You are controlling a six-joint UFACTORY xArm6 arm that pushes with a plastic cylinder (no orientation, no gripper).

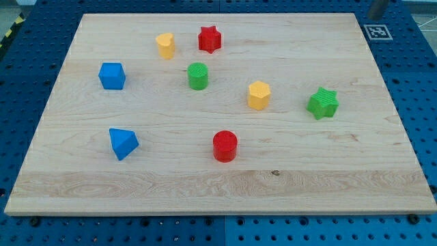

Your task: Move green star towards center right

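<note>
- Green star point(323, 103) sits on the right side of the wooden surface point(218, 188), about halfway between the far and near edges, apart from every other block.
- Its nearest neighbour is the yellow hexagonal block point(259, 95), off to its left with clear wood between them.
- Further left, a green cylinder point(197, 76) stands near the middle of the far half, with a red star point(210, 39) and another yellow block point(165, 46) beyond it toward the far edge.
- A blue cube point(112, 76) and a blue triangular block point(123, 143) occupy the left side, and a red cylinder point(224, 146) lies near the centre on the near side.
- My tip does not show anywhere over the surface; it is the grey object point(377, 8) just beyond the far right corner, beside a square marker tag point(376, 31), peeking into view.
- No gripper belongs to this rig, and since only the rod's end is in sight, its angle and height cannot be told.
- Judging by position, the star already lies close to centre right, so the task looks either nearly finished or in need of only a small nudge.
- Any next move would call for bringing the tip down on the star's left side and pushing it gently rightward, stopping well short of the right edge so it does not slide off.
</note>
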